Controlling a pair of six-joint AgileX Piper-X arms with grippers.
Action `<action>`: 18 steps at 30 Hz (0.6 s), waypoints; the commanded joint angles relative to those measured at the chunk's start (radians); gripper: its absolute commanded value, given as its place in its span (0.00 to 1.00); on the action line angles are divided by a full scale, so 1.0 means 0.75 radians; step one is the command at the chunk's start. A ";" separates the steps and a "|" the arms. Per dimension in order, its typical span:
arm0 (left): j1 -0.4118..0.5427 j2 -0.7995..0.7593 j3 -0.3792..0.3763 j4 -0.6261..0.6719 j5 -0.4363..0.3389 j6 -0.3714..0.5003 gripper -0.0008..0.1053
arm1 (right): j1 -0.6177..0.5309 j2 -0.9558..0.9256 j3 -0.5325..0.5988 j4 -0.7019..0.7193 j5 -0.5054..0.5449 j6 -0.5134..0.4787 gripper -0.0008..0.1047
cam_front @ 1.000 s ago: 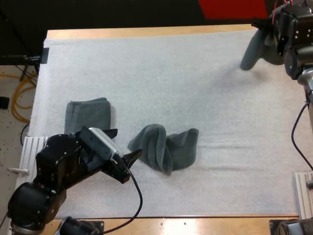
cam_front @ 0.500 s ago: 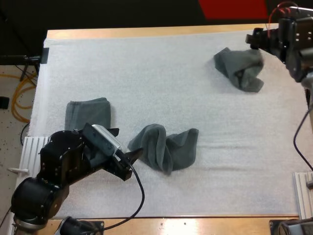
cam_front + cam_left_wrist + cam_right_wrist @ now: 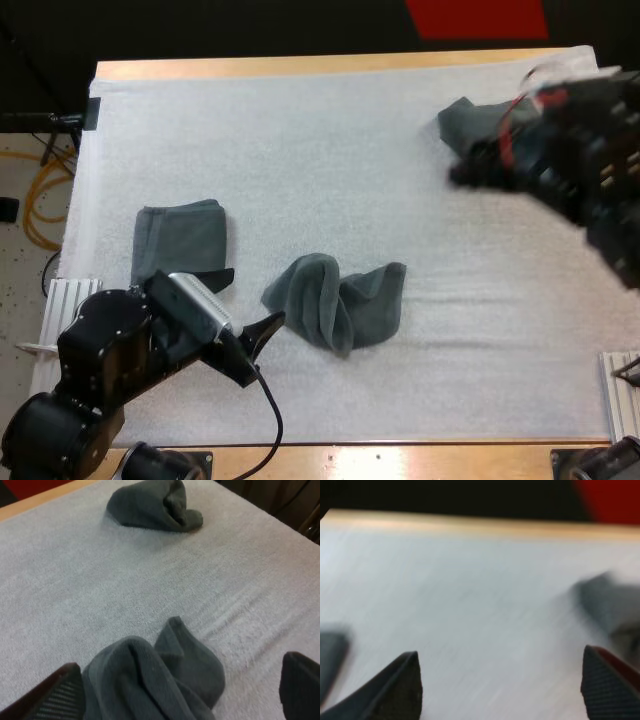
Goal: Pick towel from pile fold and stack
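White mat (image 3: 330, 180) covers nearly the whole wooden desk (image 3: 300, 66), with bare wood showing along the far and near edges. A folded towel (image 3: 180, 235) lies flat near the left edge. A crumpled towel (image 3: 340, 300) sits mid-desk toward the near edge. The left end effector (image 3: 245, 300) is just beside it, fingers apart and gripping nothing. A far towel (image 3: 465, 122) is bunched by the far right corner. The right end effector (image 3: 500, 655) is near it, fingers apart and empty.
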 commanded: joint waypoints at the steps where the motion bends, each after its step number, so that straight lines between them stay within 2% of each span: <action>1: -0.003 -0.011 -0.001 0.042 -0.011 -0.012 0.73 | 0.090 -0.005 0.075 0.019 -0.015 0.049 0.62; 3: -0.003 -0.015 -0.001 0.078 -0.015 -0.012 0.73 | 0.177 -0.006 0.164 0.001 -0.015 0.095 0.62; 8: -0.003 -0.014 -0.001 0.162 -0.048 -0.006 0.73 | 0.388 0.004 0.414 -0.195 -0.024 0.252 0.62; 10: -0.003 -0.014 -0.001 0.186 -0.068 -0.006 0.73 | 0.445 0.042 0.491 -0.272 -0.089 0.324 0.62; 13: -0.003 -0.014 -0.001 0.190 -0.070 -0.006 0.73 | 0.483 0.122 0.548 -0.356 -0.241 0.426 0.62; 16: -0.003 -0.014 -0.001 0.190 -0.070 -0.006 0.73 | 0.511 0.225 0.553 -0.410 -0.369 0.441 0.62; 18: -0.003 -0.014 -0.001 0.190 -0.070 -0.006 0.73 | 0.523 0.285 0.553 -0.438 -0.397 0.444 0.62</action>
